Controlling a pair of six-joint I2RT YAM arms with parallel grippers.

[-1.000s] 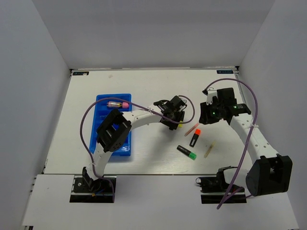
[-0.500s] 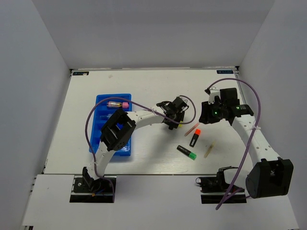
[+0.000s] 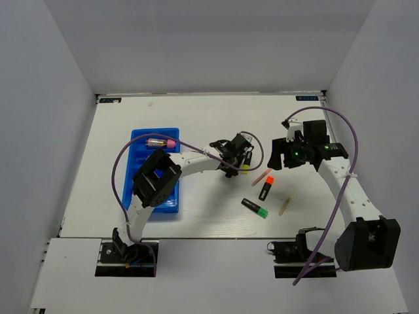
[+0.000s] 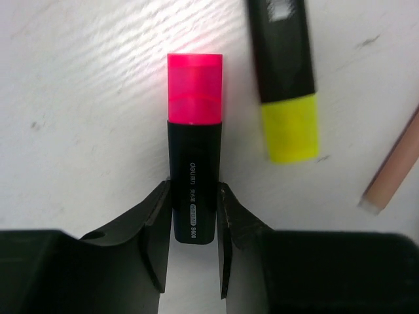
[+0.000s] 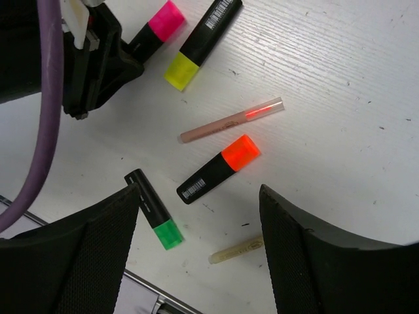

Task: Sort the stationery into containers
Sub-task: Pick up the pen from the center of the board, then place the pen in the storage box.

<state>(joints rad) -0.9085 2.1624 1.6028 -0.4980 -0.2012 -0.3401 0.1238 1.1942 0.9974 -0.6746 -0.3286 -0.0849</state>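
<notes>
My left gripper (image 4: 194, 216) is shut on the black body of a pink-capped highlighter (image 4: 194, 144) that lies on the table. A yellow-capped highlighter (image 4: 285, 72) and a thin pink stick (image 4: 396, 167) lie just to its right. In the top view the left gripper (image 3: 241, 159) is at mid-table, right of the blue tray (image 3: 139, 140), which holds a pink tube (image 3: 160, 142). My right gripper (image 5: 200, 196) hangs open above an orange highlighter (image 5: 218, 169), a green highlighter (image 5: 154, 209) and a beige stick (image 5: 237, 249), holding nothing.
White walls close in the table on the left, back and right. The left arm's purple cable (image 3: 121, 170) loops over the tray. The right arm (image 3: 340, 176) reaches in from the right side.
The left jaws have closed in onto the pink highlighter. The right jaws have spread wider. Both arms have stayed nearly in place.
</notes>
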